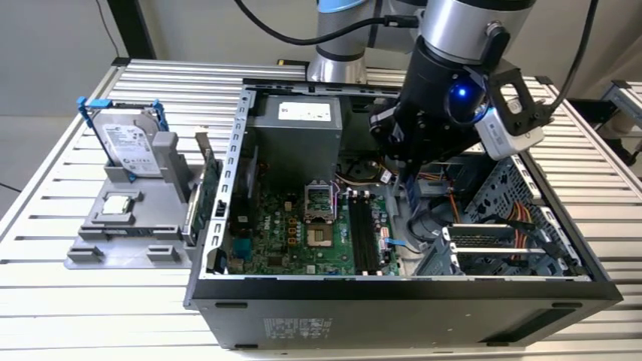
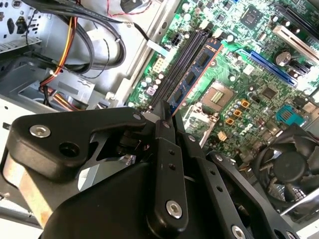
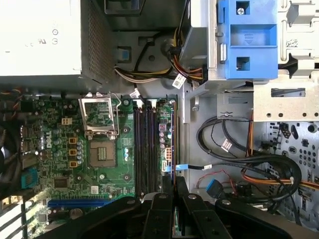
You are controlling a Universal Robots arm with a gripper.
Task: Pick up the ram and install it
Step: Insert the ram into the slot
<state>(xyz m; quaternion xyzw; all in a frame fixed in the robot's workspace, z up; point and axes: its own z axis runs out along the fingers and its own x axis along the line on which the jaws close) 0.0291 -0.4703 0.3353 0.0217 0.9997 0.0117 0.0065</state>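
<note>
1 ram [image 2: 195, 73], pinched in the closed end effector [image 2: 162, 110], hangs over the memory slots [image 3: 144, 149]; seating likely needs exact alignment.

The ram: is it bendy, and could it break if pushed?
Probably stiff: the ram juts straight from the hand without drooping. Likely light, being so thin. Perhaps fragile, since bare chips sit on its face.

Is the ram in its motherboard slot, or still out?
Still out: the ram hangs above the memory slots, with the gripper shut at its end.
</note>
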